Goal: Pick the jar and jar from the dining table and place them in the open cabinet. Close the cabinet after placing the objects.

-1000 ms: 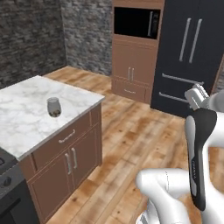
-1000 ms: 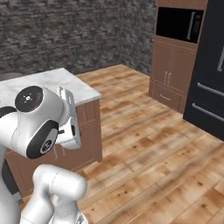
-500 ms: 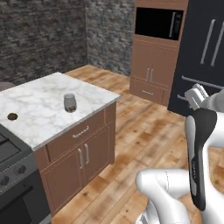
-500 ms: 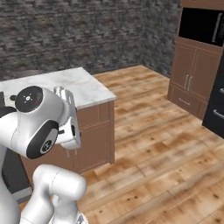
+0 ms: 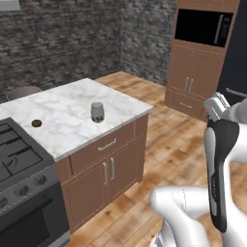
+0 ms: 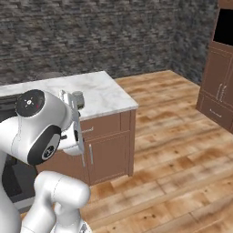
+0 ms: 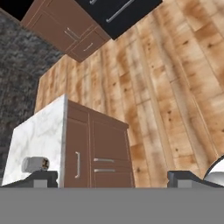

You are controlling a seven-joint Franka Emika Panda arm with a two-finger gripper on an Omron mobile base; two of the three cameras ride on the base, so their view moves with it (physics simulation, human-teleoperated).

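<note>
While the jaws stand wide apart and empty, the small clear glass jar with brown chunks (image 5: 97, 112) sits well away on the white marble tabletop (image 5: 67, 103); a hurried reach could topple it.

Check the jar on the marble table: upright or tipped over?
Upright. In the left base view the jar stands on its base on the dining table, brown contents at the bottom and lid on top.

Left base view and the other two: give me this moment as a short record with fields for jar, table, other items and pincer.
jar: one glass jar with brown contents, upright on the table, untouched
table: white marble top on a brown base with drawers
other items: small brown lump on the marble; black hob beside it
pincer: pincer open, holding nothing, away from the jar
</note>
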